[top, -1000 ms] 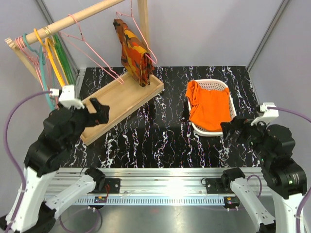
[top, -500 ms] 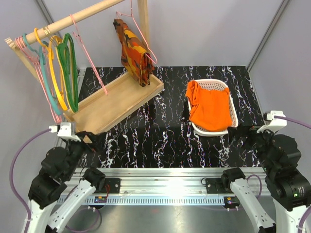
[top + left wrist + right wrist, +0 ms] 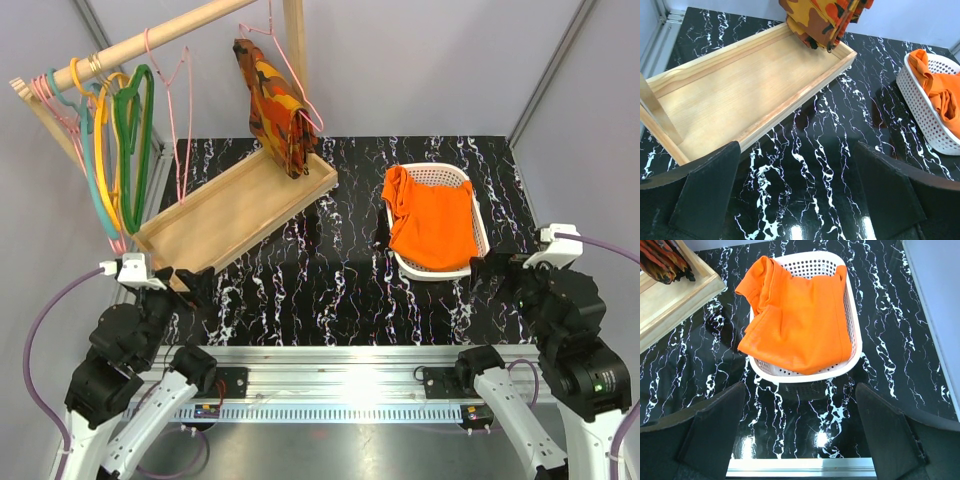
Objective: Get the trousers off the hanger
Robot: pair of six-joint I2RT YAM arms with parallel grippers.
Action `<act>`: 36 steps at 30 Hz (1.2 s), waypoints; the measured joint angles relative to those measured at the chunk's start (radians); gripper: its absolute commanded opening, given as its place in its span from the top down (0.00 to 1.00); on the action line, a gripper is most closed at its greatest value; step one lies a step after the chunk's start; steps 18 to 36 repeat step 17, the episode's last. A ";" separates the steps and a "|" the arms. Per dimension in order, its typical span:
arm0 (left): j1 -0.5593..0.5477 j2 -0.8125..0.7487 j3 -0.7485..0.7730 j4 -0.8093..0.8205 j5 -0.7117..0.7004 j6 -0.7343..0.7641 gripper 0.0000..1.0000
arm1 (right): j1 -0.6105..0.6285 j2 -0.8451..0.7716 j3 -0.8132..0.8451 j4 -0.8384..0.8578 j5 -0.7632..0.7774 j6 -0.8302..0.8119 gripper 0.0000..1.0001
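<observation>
Trousers [image 3: 432, 225] lie draped in the basket [image 3: 441, 171], well apart from the bare hanger [image 3: 171, 112] on the rail [image 3: 190, 22]; left gripper [image 3: 797, 176] and right gripper [image 3: 800, 424] gape empty, so the task looks finished.

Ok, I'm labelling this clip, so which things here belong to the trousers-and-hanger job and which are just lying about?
Job: orange trousers, empty pink wire hanger.
Lying about: patterned garment, wooden tray, white basket holding the trousers, plastic hangers on the rail.
</observation>
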 measured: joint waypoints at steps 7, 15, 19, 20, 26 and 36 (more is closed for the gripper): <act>0.016 -0.010 -0.002 0.003 -0.016 0.002 0.01 | 0.000 0.018 -0.024 0.024 -0.002 0.011 0.01; 0.018 -0.010 -0.002 0.003 -0.034 0.001 0.01 | 0.000 0.020 -0.047 0.043 -0.002 0.011 0.00; 0.018 -0.010 -0.002 0.003 -0.040 0.001 0.01 | 0.000 0.023 -0.050 0.043 -0.005 0.010 0.00; 0.018 -0.010 -0.002 0.003 -0.040 0.001 0.01 | 0.000 0.023 -0.050 0.043 -0.005 0.010 0.00; 0.018 -0.010 -0.002 0.003 -0.040 0.001 0.01 | 0.000 0.023 -0.050 0.043 -0.005 0.010 0.00; 0.018 -0.010 -0.002 0.003 -0.040 0.001 0.01 | 0.000 0.023 -0.050 0.043 -0.005 0.010 0.00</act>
